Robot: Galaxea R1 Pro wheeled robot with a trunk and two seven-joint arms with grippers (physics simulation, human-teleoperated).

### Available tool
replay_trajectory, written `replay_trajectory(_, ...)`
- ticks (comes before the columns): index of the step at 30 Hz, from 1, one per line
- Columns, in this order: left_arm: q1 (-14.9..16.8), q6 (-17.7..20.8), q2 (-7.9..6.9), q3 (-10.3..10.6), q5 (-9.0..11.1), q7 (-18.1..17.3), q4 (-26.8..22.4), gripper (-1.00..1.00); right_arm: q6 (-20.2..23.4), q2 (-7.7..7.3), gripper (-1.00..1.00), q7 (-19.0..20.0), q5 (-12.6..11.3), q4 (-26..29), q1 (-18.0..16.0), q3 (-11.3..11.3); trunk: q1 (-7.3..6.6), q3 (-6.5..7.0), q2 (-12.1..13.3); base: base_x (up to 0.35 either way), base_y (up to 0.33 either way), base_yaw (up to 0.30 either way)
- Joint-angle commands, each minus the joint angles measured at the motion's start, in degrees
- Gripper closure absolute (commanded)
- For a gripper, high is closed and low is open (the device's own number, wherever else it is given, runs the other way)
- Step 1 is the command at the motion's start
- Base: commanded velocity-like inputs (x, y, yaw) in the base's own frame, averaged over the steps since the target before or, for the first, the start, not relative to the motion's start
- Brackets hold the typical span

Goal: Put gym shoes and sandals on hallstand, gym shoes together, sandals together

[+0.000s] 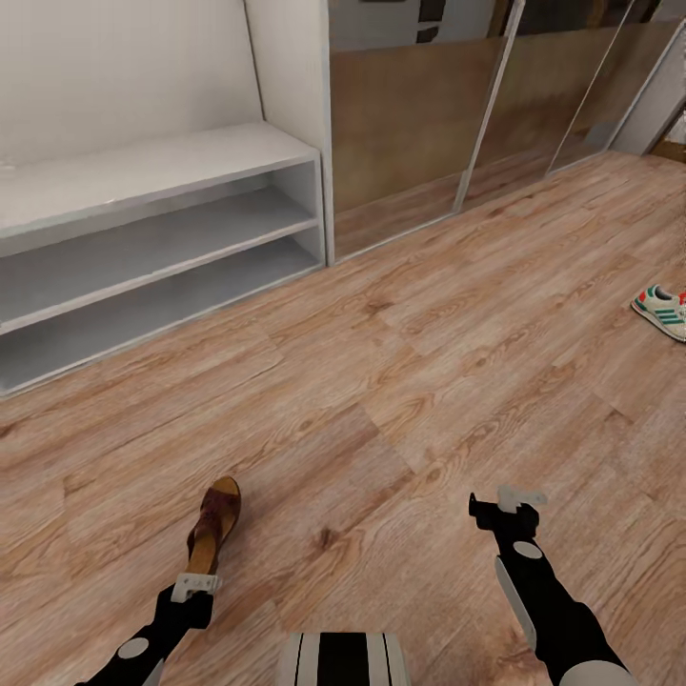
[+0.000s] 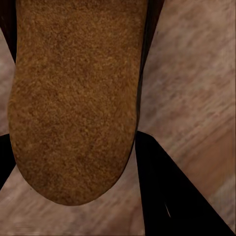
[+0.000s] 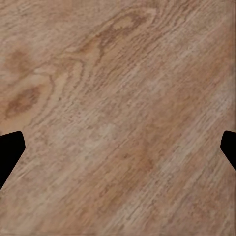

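Head view: left gripper point(image 1: 196, 583) at heel of dark-brown leather sandal point(image 1: 213, 525) over wood-plank floor point(image 1: 400, 381), jaws closed on it; right gripper point(image 1: 508, 502) jaws apart, empty.

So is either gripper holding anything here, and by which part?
Right gripper is open over bare floor. Left gripper is holding the sandal by its heel end.

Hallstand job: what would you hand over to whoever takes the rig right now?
Left gripper: closed on a sandal's heel end.
Right gripper: open, empty, above bare floor.
One gym shoe lies on the floor far to the right.
Hallstand: nothing on the shelves in view.
Left: rack this sandal, then the other shoes.
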State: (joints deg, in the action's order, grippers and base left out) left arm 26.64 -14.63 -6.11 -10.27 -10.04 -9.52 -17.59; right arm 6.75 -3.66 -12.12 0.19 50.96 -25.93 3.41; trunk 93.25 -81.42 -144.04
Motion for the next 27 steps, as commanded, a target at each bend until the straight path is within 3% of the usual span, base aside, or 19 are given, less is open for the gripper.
replay_trajectory(1, -0.2, -0.2, -0.11, -0.4, -0.7, -0.4, 0.0, 1.00, 0.1, -0.02, -1.00, -0.2, 0.0, 0.0, 0.1, -0.1, -0.03, 0.28, 0.0, 0.000, 0.000, 0.000)
replay_trajectory(6, -1.5, -0.3, -0.62, -0.6, -0.5, -0.3, 0.0, 1.00, -2.5, -0.03, -1.00, -0.3, 0.1, -2.0, 1.3, -0.1, -0.16, 1.82, 0.1, 0.000, 0.000, 0.000)
replay_trajectory(11, -3.3, -0.4, -0.94, -1.7, 1.5, -0.5, -0.1, 1.00, -7.6, -0.03, -1.00, -0.3, 0.1, -6.1, 2.3, -0.1, -0.29, 3.37, 0.1, 0.000, 0.000, 0.000)
replay_trajectory(15, -4.6, -2.6, -1.39, -2.8, 3.1, -0.7, 0.0, 1.00, -13.8, -0.03, -1.00, -0.3, 0.0, -11.6, 3.0, -0.1, -0.39, 4.62, 0.2, 0.000, 0.000, 0.000)
replay_trajectory(27, -7.2, -5.9, -1.89, -3.2, 3.8, -0.8, 0.0, 1.00, -28.9, -0.05, -1.00, -0.2, 0.1, -27.7, 3.4, -0.2, -0.70, 8.36, 0.4, 0.000, 0.000, 0.000)
